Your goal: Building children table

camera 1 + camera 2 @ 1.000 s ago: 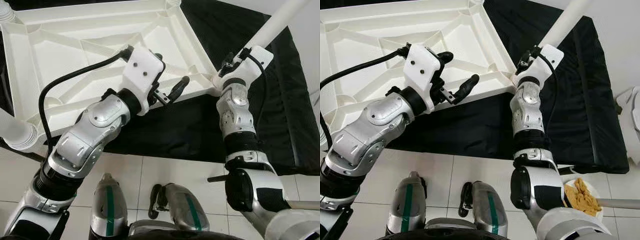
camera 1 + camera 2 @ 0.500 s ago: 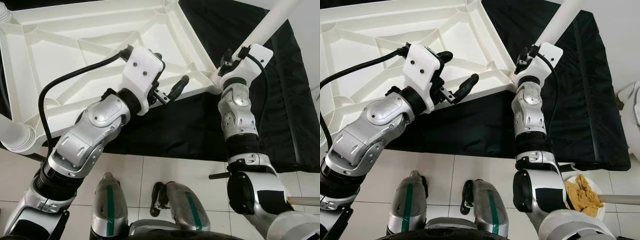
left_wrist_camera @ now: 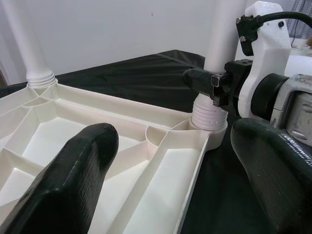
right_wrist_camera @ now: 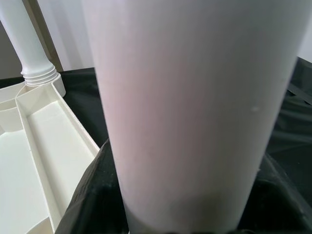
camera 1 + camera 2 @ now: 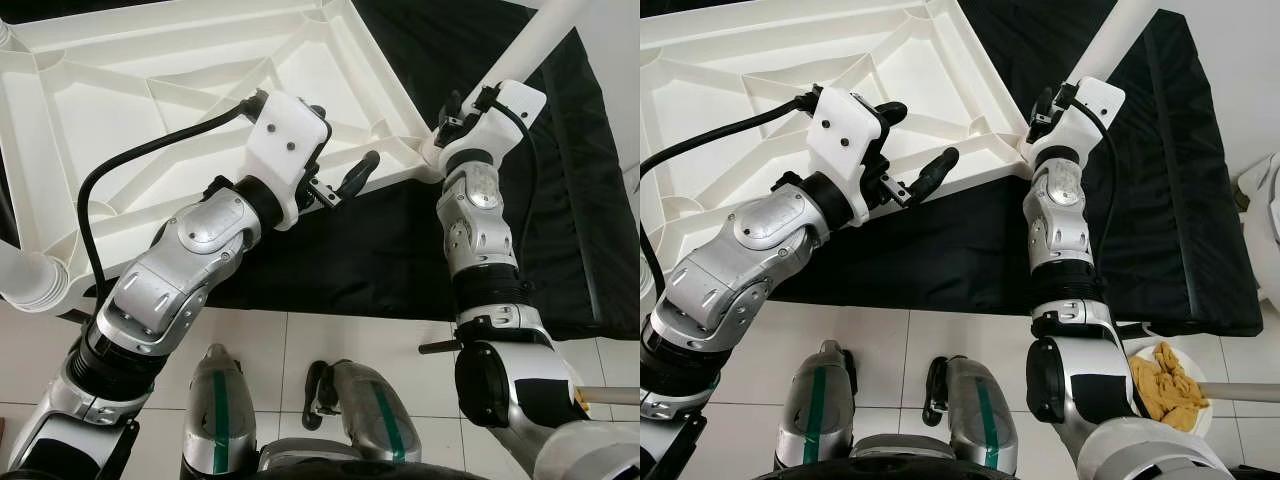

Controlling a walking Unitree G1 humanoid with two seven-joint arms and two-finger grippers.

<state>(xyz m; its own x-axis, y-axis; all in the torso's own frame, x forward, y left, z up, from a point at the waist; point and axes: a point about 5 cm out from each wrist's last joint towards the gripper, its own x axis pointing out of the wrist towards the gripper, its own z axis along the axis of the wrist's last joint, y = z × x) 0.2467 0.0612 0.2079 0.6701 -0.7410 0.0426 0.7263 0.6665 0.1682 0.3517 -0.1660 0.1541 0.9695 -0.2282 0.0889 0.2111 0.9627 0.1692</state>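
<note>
A white plastic table top [image 5: 150, 110] lies upside down on a black cloth, ribs facing up. At its near right corner stands a white leg [image 5: 530, 45], its threaded end [image 3: 208, 113] in the corner socket. My right gripper [image 5: 447, 115] is shut on the white leg [image 4: 190, 97] just above the socket. My left gripper [image 5: 340, 150] hovers open over the near rim of the table top, a little left of that corner, with nothing between its fingers [image 3: 73, 185]. Another leg [image 5: 25, 275] stands at the near left corner and one more leg [image 3: 27, 44] at a far corner.
The black cloth [image 5: 330, 260] covers a low surface and ends at a white tiled floor [image 5: 330, 340] by my feet. A plate with yellow-brown pieces [image 5: 1165, 395] sits on the floor at the right. A white wall stands behind.
My right wrist and the leg it holds have edged slightly away from me. The left arm has stayed where it was.
</note>
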